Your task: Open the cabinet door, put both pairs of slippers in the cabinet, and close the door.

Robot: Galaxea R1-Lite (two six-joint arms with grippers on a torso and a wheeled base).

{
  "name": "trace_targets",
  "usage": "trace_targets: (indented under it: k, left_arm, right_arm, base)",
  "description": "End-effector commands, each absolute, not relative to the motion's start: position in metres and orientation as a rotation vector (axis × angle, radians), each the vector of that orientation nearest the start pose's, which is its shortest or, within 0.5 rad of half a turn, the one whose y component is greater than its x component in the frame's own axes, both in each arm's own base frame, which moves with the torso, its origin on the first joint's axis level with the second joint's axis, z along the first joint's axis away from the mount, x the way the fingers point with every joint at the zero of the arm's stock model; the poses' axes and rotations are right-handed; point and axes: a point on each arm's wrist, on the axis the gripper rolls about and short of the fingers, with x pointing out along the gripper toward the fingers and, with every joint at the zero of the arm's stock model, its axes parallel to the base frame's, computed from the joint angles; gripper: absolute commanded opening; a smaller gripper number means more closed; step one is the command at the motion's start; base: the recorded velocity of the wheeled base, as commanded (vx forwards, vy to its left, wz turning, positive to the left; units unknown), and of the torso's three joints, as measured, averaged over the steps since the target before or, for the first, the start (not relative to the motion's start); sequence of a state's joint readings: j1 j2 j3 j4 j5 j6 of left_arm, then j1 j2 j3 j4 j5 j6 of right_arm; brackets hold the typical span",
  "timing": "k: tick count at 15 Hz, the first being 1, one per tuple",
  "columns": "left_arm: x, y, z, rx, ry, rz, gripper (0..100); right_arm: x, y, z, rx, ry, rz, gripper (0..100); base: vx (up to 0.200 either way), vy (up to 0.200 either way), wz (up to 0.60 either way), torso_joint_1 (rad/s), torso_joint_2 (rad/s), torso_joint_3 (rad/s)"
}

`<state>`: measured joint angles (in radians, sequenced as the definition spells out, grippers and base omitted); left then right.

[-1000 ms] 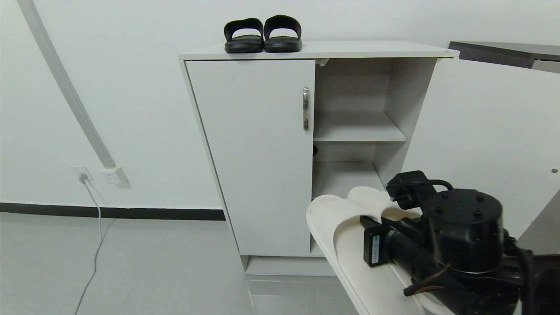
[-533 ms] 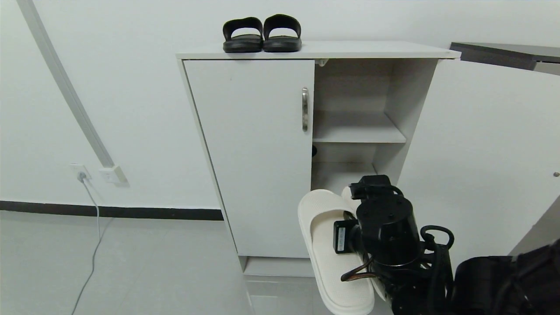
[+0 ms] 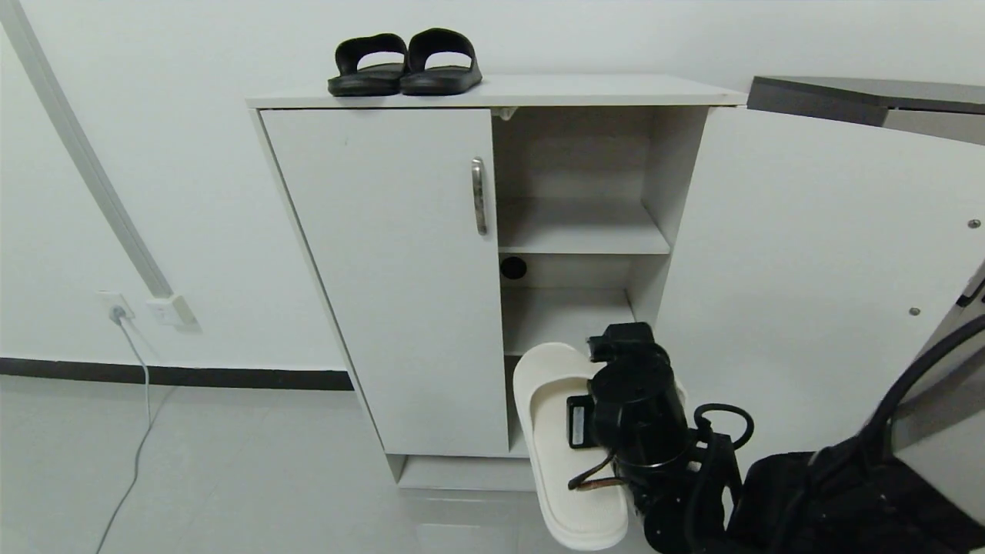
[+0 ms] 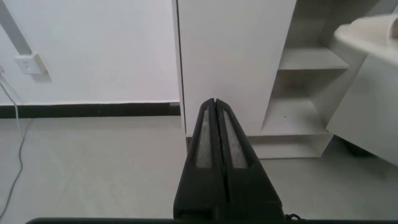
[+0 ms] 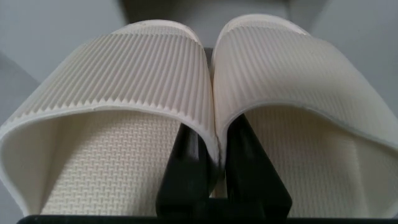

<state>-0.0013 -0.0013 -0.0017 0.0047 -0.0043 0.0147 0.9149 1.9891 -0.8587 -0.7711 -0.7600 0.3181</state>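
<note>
- Lower centre of the head view: my right gripper point(image 5: 214, 163) holds the white pair point(image 3: 565, 454), toes aimed at the cabinet point(image 3: 600, 89).
- Its jaws are clamped on the 2 inner edges, which are pressed together. That way 1 grip carries both slippers side by side, footbeds facing up toward the head camera.
- The open door point(image 3: 808, 254) takes up the right of the frame, swung wide. This exposes the cabinet's right half and its 2 shelves.
- The white pair hangs just in front of that opening, near the lower shelf point(image 3: 565, 319). I judge it is lined up to slide in, but I cannot tell onto which level.
- Upper centre-left: the black pair point(image 3: 405, 65) stands on the cabinet top, above the shut door point(image 3: 385, 269). I take it to be waiting its turn.
- My left gripper point(image 4: 214, 134) has its jaws together on nothing. It points nearly level toward the lower part of the shut door, well apart from the slippers, which I judge keeps it out of the right arm's way.
- By my reading the door is done and the first pair is nearly placed. The black pair and the closing remain.
</note>
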Motion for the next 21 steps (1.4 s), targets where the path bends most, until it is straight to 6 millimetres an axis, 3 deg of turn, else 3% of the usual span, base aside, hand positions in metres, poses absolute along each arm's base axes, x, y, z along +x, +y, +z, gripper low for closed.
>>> trace_targets:
  k: [1,4,7,13,21]
  left_arm:
    - [-0.023,0.000,0.075,0.015,0.003,-0.005,0]
    - [-0.023,0.000,0.075,0.014,0.003,-0.006,0]
    - [-0.023,0.000,0.075,0.014,0.003,-0.005,0]
    - [-0.023,0.000,0.075,0.017,0.005,-0.006,0]
    - [-0.023,0.000,0.075,0.017,0.005,-0.006,0]
  right_arm:
    - [0.256,0.284,0.086,0.048,0.253,0.089,0]
    - [0.282,0.291,0.061,0.041,0.202,0.063,0]
    - [0.286,0.292,0.049,0.024,0.215,0.057,0]
    - [0.291,0.291,0.043,0.019,0.219,0.040,0]
    - [0.300,0.293,0.036,0.020,0.215,0.021,0]
  base:
    - [0.000,0.000,0.00,0.000,0.00,0.000]
    - [0.000,0.000,0.00,0.000,0.00,0.000]
    - [0.000,0.000,0.00,0.000,0.00,0.000]
    - [0.000,0.000,0.00,0.000,0.00,-0.008]
    - [0.000,0.000,0.00,0.003,0.00,-0.181]
